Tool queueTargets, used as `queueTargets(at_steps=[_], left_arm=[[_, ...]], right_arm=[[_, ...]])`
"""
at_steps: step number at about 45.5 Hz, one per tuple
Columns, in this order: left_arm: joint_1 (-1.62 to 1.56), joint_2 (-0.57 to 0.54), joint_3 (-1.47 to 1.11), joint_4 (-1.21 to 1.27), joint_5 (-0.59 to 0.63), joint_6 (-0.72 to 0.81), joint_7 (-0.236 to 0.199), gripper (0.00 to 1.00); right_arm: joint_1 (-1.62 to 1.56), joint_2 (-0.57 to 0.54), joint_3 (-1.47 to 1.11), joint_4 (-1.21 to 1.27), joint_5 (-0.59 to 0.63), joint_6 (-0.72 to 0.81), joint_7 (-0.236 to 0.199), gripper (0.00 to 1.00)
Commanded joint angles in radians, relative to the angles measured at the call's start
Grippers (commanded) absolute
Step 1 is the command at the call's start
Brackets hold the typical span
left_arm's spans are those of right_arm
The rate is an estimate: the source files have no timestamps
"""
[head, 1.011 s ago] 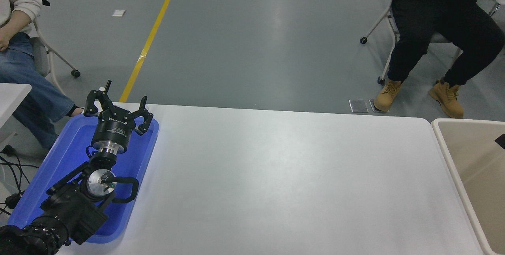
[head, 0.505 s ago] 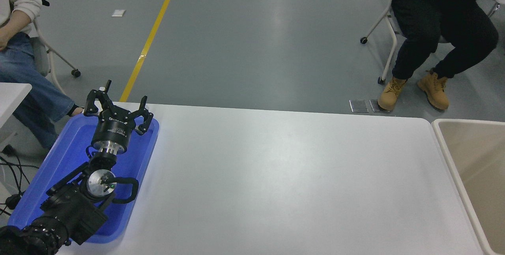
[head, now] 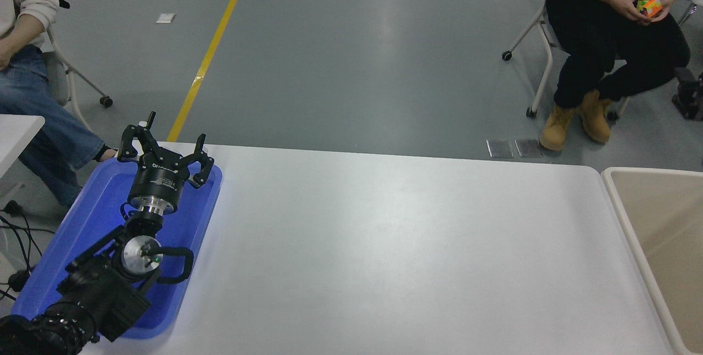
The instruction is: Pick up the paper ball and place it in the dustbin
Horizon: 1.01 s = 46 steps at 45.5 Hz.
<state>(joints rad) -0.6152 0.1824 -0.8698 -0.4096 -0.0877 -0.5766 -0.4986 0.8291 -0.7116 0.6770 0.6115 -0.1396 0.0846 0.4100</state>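
The beige dustbin (head: 631, 223) stands off the table's right end, cut off by the picture's edge; the part of its inside that shows holds nothing. No paper ball is in view. My left gripper (head: 167, 143) is open and empty, parked above the far end of the blue tray. Part of my right gripper shows at the picture's right edge.
A shallow blue tray (head: 82, 223) lies at the table's left end under my left arm. The white table (head: 395, 256) spans the middle. One person sits on a chair at the far right (head: 604, 42) holding a coloured cube; another sits at the far left (head: 27, 69).
A dark shape seen at the right edge over the dustbin a second ago has gone out of view. The seated person at the right has drawn the feet back. My left arm has not moved.
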Motion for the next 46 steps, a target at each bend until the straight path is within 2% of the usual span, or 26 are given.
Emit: queueTargets(at_steps=[1,31,46], left_arm=[[0.000,0.000,0.000,0.000,-0.001,0.000,0.000,1.00],[0.000,0.000,0.000,0.000,0.000,0.000,0.000,1.00],[0.000,0.000,0.000,0.000,0.000,0.000,0.000,1.00]], right_arm=[[-0.108,0.021,0.144,0.088,-0.002,0.044,0.147,1.00],[-0.338,0.231,0.254,0.093,-0.002,0.086,0.147,1.00],[-0.373,0.253,0.254,0.091,-0.003,0.086,0.147,1.00]])
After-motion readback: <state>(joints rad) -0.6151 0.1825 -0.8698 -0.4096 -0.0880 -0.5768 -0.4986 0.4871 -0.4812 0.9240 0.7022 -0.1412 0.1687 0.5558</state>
